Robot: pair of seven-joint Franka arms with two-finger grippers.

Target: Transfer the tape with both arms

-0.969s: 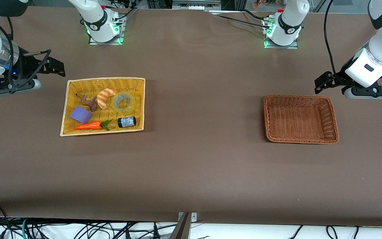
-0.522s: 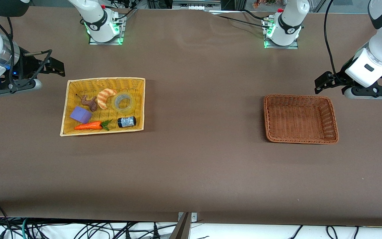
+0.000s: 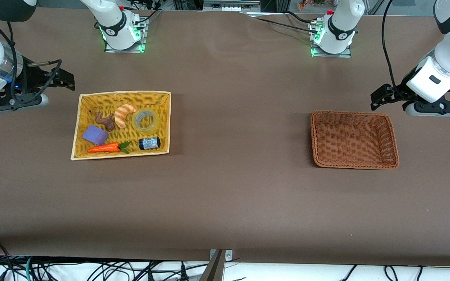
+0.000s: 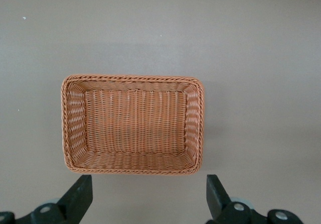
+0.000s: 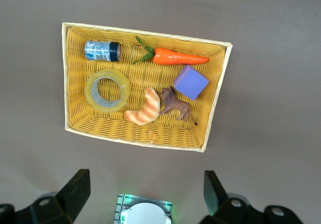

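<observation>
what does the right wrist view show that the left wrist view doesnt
Only the right wrist view shows the yellow basket with the tape, small can, carrot, purple block, striped croissant toy and brown animal figure, framed by the open right end effector, plus an arm base.

Only the left wrist view shows the empty brown basket, framed by the open left end effector.

Both share the brown table, and in each view the end effector holds nothing.
</observation>
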